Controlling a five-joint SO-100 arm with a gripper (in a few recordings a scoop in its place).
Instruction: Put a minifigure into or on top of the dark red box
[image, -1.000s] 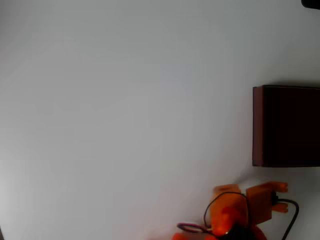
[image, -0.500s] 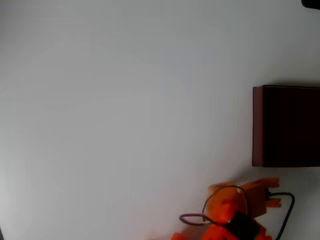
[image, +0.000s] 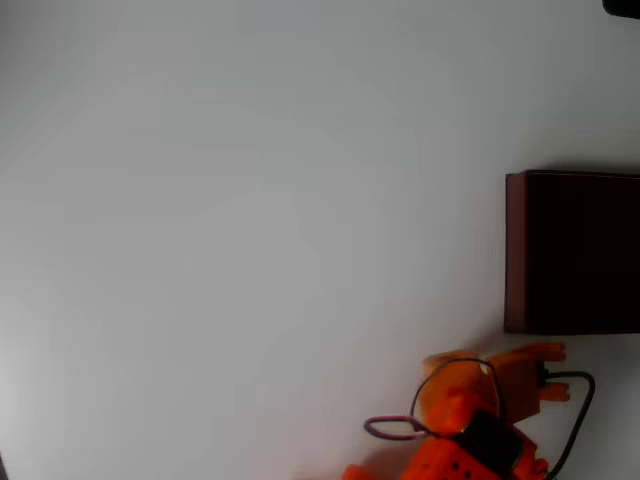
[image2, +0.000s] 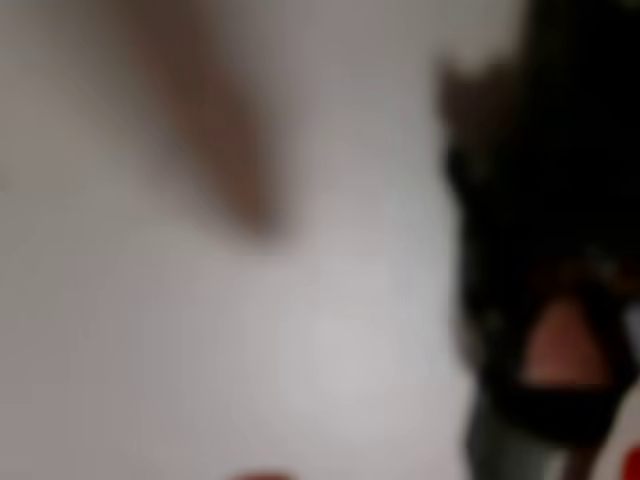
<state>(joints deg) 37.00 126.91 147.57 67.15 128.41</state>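
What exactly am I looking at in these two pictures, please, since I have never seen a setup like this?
This is a small orange robot arm on a white table. One picture comes from a fixed camera looking straight down. There the arm sits at the bottom edge, just below the dark red box, which is cut off at the right. The other picture comes from a camera riding on the arm's wrist; it is badly blurred, showing pale table and dark shapes. I cannot tell whether the gripper is open or holding anything.
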